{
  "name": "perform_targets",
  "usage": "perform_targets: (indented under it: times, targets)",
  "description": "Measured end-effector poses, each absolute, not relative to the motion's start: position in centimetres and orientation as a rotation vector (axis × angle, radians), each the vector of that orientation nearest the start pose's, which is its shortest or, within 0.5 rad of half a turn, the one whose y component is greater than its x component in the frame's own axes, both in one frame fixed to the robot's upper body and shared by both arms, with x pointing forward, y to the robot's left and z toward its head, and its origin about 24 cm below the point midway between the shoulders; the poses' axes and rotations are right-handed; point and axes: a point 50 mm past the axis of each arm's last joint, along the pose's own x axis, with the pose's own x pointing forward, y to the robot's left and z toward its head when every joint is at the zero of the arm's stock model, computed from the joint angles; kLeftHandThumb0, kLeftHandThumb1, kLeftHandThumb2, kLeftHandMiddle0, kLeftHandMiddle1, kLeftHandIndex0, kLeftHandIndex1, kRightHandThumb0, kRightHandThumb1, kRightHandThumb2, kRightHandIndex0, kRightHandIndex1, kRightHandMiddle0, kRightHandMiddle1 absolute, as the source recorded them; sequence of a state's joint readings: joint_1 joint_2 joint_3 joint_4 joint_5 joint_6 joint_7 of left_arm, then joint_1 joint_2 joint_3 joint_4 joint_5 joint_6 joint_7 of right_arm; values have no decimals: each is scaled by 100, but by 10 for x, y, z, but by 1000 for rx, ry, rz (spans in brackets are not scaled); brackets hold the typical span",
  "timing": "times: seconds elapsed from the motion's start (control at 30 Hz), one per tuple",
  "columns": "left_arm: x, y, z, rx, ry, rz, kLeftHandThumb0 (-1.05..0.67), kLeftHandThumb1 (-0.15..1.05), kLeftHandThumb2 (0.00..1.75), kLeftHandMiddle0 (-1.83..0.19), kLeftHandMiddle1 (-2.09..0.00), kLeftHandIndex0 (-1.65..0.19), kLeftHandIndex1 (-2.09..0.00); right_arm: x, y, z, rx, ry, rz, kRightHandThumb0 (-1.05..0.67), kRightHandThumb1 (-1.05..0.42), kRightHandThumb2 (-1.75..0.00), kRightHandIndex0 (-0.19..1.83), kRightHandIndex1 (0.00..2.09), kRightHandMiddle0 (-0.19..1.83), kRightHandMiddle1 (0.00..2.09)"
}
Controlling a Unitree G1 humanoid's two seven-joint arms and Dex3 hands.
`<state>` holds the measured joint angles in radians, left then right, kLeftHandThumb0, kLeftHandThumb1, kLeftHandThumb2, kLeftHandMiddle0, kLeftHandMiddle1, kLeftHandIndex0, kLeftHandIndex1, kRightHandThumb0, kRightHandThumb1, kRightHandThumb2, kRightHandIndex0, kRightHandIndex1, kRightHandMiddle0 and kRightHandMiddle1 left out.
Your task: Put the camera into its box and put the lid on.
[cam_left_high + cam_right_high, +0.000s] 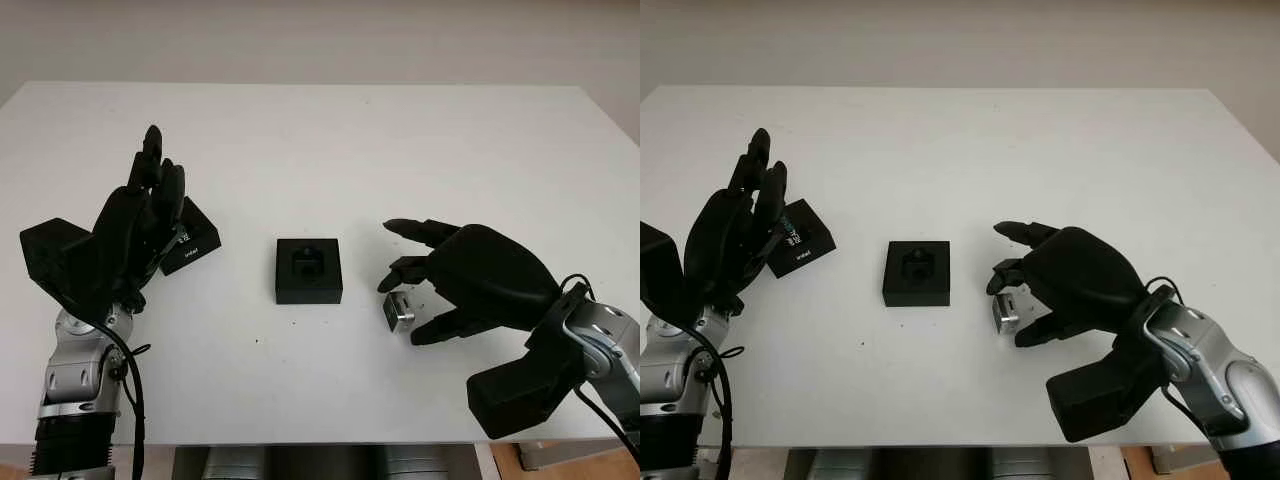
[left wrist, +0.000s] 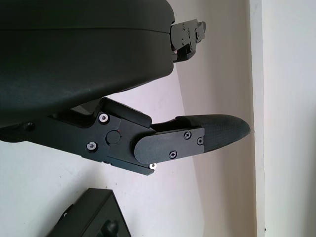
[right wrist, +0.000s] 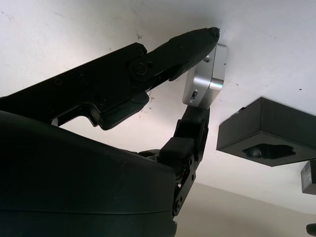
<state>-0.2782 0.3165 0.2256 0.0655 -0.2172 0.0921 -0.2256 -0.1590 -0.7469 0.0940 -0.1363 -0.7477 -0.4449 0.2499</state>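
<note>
The small silver camera (image 1: 399, 308) sits on the white table right of centre, and my right hand (image 1: 412, 296) is curled around it. In the right wrist view one fingertip (image 3: 210, 33) presses one end of the camera (image 3: 205, 74) and the thumb meets the opposite end. The black box base (image 1: 309, 270), with an empty moulded recess, lies at the table's middle, a short way left of the camera. Its black lid (image 1: 192, 243) lies further left, tilted, right beside my left hand (image 1: 155, 190), which is raised and open, holding nothing.
The white table (image 1: 330, 140) stretches bare behind the objects to its far edge. The near edge runs just below both forearms. The right wrist view also takes in the box base (image 3: 266, 133) and a corner of the lid (image 3: 309, 177).
</note>
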Motion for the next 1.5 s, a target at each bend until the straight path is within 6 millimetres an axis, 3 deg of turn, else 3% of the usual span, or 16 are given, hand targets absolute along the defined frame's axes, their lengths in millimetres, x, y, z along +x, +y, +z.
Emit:
perform_targets:
  times: [0.67, 1.0, 1.5]
  targets:
    - [299, 236, 117, 71, -161, -53, -77, 105, 54, 19, 0, 19, 0, 259, -190, 123, -1540, -527, 523, -68, -92, -6, 43, 10, 75, 75]
    - [298, 236, 117, 71, -160, -54, -77, 105, 55, 19, 0, 19, 0, 257, -189, 120, -1522, -585, 513, -49, -89, -5, 51, 10, 77, 94]
    - [298, 236, 118, 73, -168, -51, -76, 105, 54, 19, 0, 19, 0, 258, -190, 117, -1465, -612, 509, -42, -86, -6, 51, 7, 76, 99]
